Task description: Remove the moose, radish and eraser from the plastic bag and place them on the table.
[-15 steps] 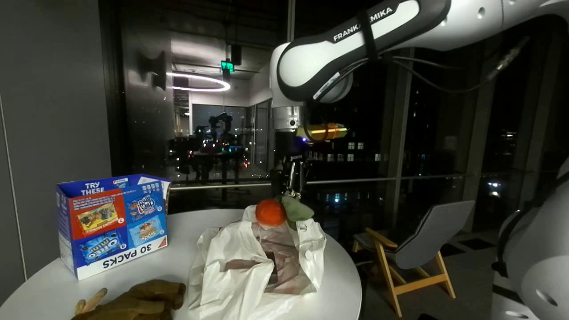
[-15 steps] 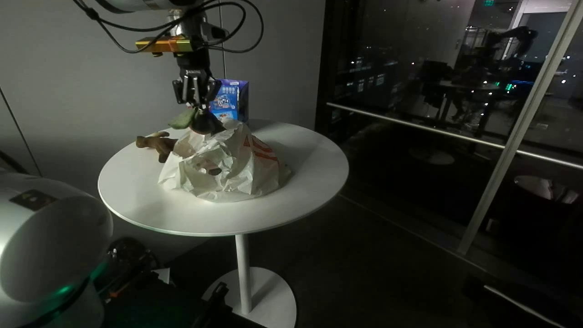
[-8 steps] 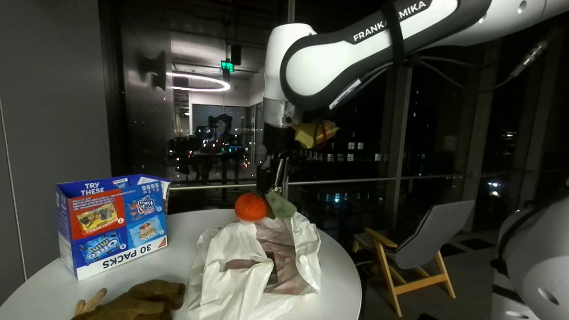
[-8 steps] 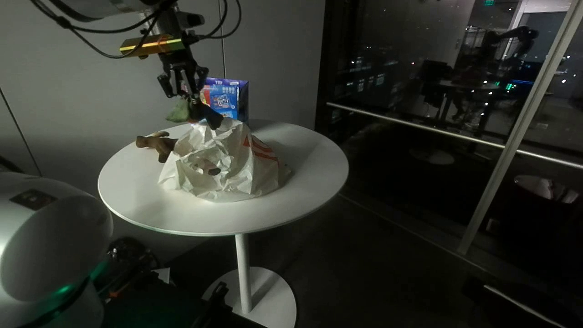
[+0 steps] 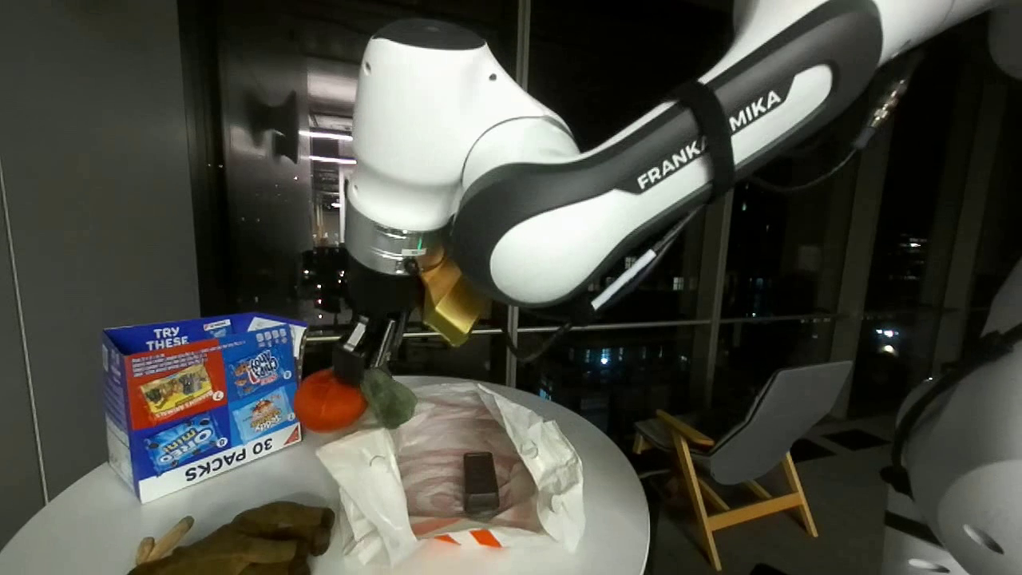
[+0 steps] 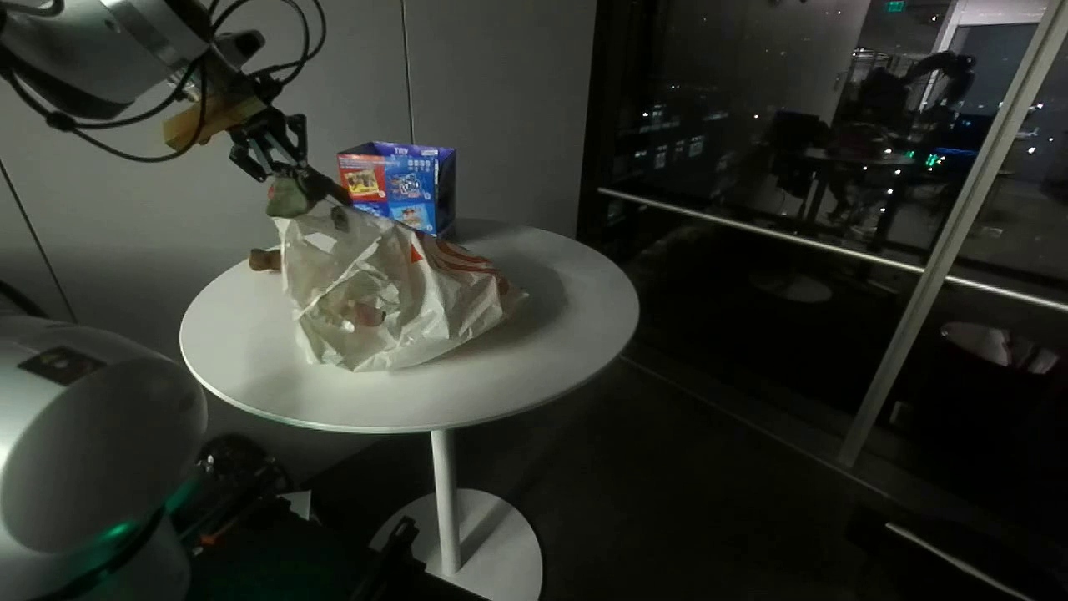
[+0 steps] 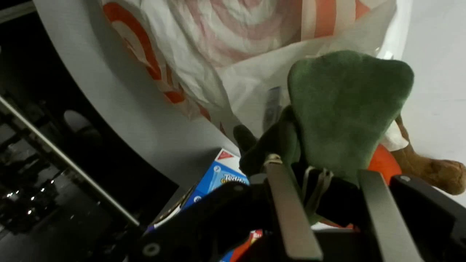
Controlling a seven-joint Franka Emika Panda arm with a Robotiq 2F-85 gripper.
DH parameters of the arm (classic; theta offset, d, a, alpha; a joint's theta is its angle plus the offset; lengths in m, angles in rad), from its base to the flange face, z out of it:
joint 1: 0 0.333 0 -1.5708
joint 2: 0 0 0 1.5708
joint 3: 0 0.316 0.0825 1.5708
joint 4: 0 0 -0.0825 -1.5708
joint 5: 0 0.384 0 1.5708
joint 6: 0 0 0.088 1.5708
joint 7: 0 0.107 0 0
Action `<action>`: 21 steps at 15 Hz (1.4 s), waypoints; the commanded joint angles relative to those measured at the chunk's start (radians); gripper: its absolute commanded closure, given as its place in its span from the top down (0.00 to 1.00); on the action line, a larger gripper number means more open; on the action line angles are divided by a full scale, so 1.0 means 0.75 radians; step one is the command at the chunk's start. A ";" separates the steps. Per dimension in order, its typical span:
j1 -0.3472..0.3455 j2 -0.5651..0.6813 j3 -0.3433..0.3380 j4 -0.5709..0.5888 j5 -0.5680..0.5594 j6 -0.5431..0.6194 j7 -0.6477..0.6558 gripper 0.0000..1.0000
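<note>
Hand closed tight on radish by its leafy top, likely because that pinches easier than the round part; held up, presumably to clear plastic bag. Dark block, likely the eraser, inside bag; moose beside it, presumably set down as done. Worktop round, white; dim room, night windows, grey chair.

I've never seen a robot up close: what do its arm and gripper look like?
The arm is rounded and white with dark panels; white letters read FRANK and MIKA either side of a black strap. There's a silver ring, black cables and a gold-coloured box. The gripper is black, with grey metallic bars.
</note>
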 commanded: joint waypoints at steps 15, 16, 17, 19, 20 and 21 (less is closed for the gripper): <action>0.103 0.618 -0.055 0.333 -0.515 0.366 0.360 0.36; 0.105 0.626 -0.058 0.342 -0.512 0.348 0.356 0.38; 0.110 0.628 -0.064 0.351 -0.523 0.327 0.370 0.38; 0.120 0.614 -0.074 0.362 -0.545 0.242 0.422 0.51; 0.119 0.601 -0.077 0.363 -0.533 0.204 0.429 0.60; 0.118 0.583 -0.085 0.363 -0.541 0.151 0.459 0.67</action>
